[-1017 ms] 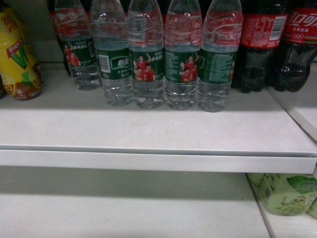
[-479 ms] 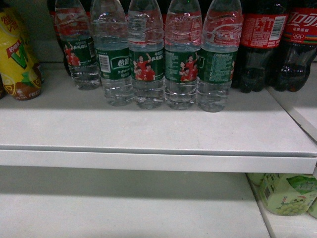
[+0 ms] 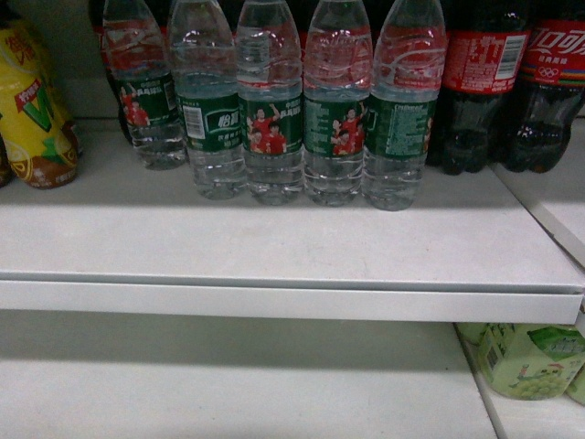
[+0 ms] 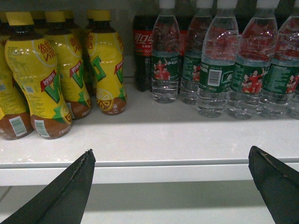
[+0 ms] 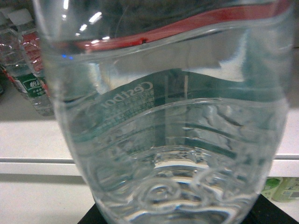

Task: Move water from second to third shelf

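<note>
From the head camera I see a row of water bottles (image 3: 272, 110) standing upright on the upper shelf (image 3: 274, 247), packed side by side, with cola bottles (image 3: 512, 82) to their right and yellow drink bottles (image 3: 32, 110) at the far left. Below, the lower shelf (image 3: 228, 393) carries pale green bottles (image 3: 526, 361) at its right end.

My left wrist camera looks level at the same upper shelf: the left gripper (image 4: 170, 186) has its dark fingers (image 4: 65, 196) spread wide apart, one at each lower corner of the view, holding nothing, in front of the shelf's front edge.

My right wrist camera is almost filled by a single water bottle (image 5: 168, 116), very close to the lens, with its green label seen through the clear ribbed body and a red band above. The dark right fingers show on either side of its base, but I cannot tell whether they are clamped on it. More water bottles stand behind at the left on the shelf.
</note>
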Available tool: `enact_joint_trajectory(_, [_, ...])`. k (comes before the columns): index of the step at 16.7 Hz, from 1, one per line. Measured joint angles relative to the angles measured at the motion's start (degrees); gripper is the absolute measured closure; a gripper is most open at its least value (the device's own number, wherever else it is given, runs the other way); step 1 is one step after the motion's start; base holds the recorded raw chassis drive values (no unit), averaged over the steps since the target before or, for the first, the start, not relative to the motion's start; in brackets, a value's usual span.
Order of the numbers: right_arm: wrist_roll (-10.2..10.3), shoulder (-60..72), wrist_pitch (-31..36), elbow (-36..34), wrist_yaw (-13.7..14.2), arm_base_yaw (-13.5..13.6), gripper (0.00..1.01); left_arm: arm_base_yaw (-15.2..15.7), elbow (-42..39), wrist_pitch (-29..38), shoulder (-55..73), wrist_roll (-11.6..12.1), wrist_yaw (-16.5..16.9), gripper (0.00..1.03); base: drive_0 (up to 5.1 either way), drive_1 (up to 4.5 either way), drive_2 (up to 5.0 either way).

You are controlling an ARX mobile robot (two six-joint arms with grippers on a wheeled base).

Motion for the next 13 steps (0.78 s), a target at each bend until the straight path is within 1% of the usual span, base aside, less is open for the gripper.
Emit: enact_joint_trajectory(13, [0.2, 0.0, 0.1, -0.2, 0.0, 0.0, 0.62, 0.0, 0.0, 0.2, 0.0, 0.0, -0.1, 0.05, 0.0, 0.00, 0.0])
